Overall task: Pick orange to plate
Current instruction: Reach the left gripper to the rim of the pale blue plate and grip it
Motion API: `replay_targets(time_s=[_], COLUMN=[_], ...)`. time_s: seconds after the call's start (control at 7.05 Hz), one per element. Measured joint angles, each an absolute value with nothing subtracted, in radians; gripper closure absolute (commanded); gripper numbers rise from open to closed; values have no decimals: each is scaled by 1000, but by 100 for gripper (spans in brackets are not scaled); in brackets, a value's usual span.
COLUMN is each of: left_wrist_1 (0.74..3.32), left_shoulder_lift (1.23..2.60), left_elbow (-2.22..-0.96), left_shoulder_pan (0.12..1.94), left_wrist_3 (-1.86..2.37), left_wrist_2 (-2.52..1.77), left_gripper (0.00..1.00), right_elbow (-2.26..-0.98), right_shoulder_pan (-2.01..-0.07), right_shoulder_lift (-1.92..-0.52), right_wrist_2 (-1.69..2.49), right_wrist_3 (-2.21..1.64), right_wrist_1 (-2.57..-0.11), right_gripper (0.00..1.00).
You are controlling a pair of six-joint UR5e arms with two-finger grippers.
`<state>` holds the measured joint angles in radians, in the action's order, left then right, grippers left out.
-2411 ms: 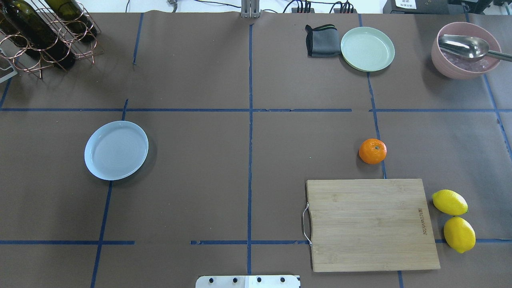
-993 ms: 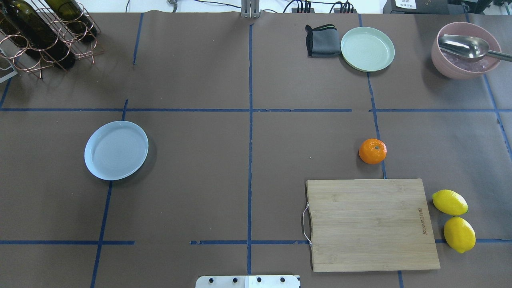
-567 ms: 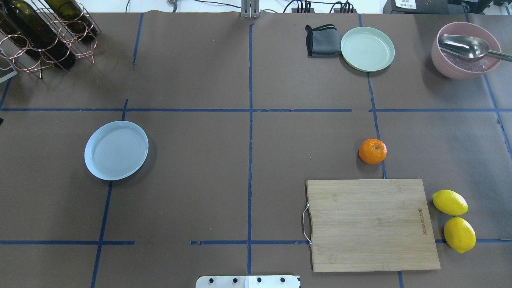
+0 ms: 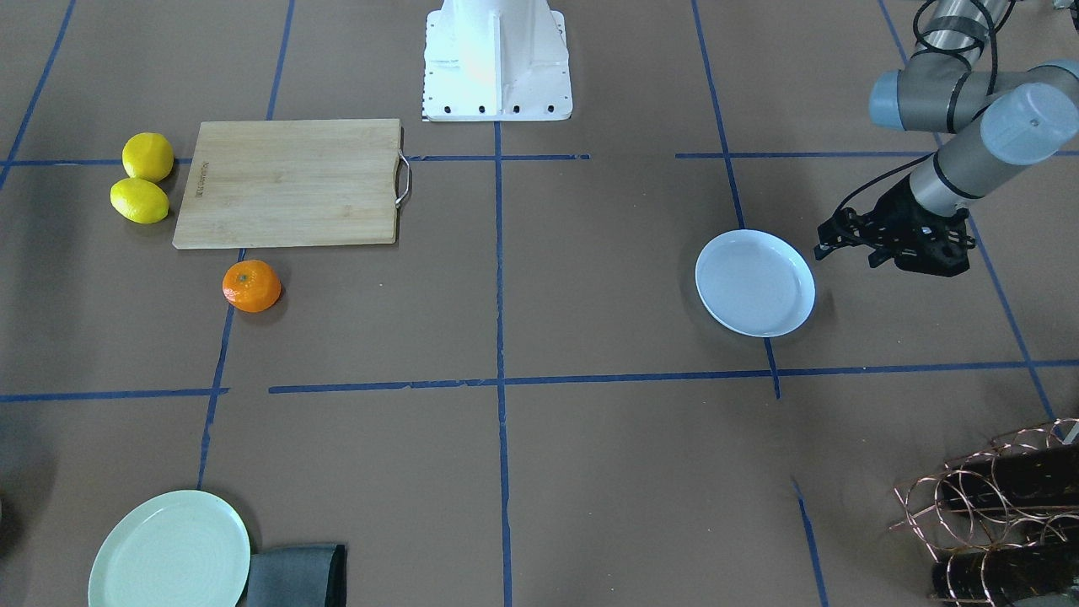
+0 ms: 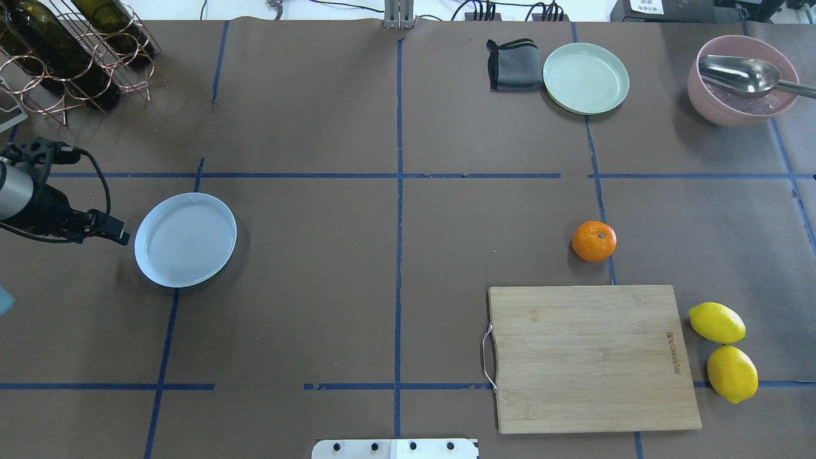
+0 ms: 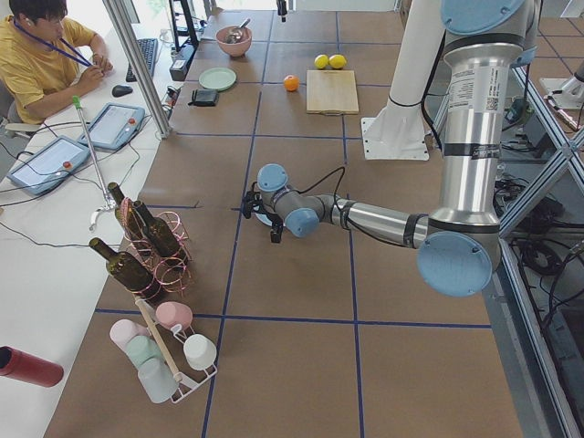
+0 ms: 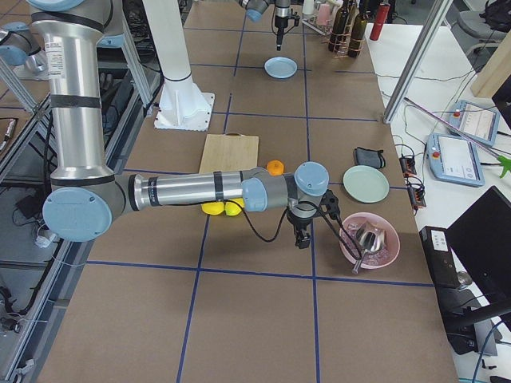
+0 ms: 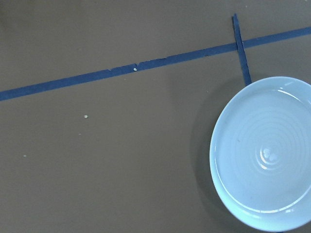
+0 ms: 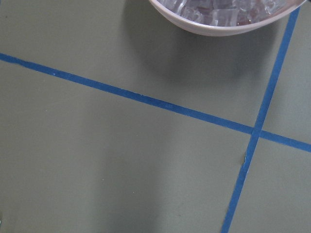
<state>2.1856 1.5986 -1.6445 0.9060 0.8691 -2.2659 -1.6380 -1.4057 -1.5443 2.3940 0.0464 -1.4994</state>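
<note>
**Orange spotted by the cutting board, plate found way across the desk**

The orange (image 5: 593,241) was found sitting on the desk (image 5: 319,287), right on a blue tape line, stem dimple up. It was parked just off the far edge of the wooden cutting board (image 5: 593,357), with a small gap between them. Nothing was gripping it. Two lemons (image 5: 716,322) were lined up beside the board's outer end.

The plate (image 5: 185,239) was seen well apart from it, on the robot's left half of the desk, with nothing on it.

The left tool (image 5: 120,237) was held just beside the plate's outer rim, with a sliver of desk showing between them in the overhead view. Whether it was released or clenched couldn't be told.

The right tool (image 7: 302,239) was only caught in the side view, pointed down near the pink bowl (image 5: 743,80) with the metal spoon (image 5: 739,73) in it. Its state couldn't be told either.

Farther back, a pale green plate (image 5: 586,78) was set touching a folded grey cloth (image 5: 512,65).
</note>
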Motion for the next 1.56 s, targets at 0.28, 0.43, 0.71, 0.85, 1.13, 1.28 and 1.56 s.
replay_targets(time_s=[0.28, 0.43, 0.71, 0.85, 1.13, 1.28, 1.56], left_wrist_1=[2208, 2208, 2208, 2209, 2208, 2207, 2211], left_shoulder_lift=[1627, 1635, 1642, 1643, 1647, 1649, 1650], left_elbow=[-1623, -1616, -1605, -1604, -1604, -1605, -1599], left_shoulder_pan=[881, 874, 860, 858, 857, 855, 852], left_wrist_3=[941, 949, 954, 956, 957, 958, 955], left_wrist_2=[-2238, -2213, -2191, -2190, -2188, -2190, -2190], left_gripper=[11, 21, 45, 54, 54, 60, 100], right_elbow=[-1632, -1628, -1623, -1622, -1620, -1618, -1614], right_shoulder_pan=[-1405, -1405, -1404, -1404, -1404, -1404, -1404], right_shoulder_lift=[-1545, -1545, -1544, -1543, -1543, -1543, -1541], right_wrist_2=[2394, 2395, 2395, 2395, 2395, 2395, 2395], right_wrist_3=[46, 46, 46, 47, 47, 47, 47], right_wrist_1=[-1496, -1496, -1496, -1496, -1495, -1495, -1494], right_gripper=[0, 0, 0, 0, 0, 0, 0])
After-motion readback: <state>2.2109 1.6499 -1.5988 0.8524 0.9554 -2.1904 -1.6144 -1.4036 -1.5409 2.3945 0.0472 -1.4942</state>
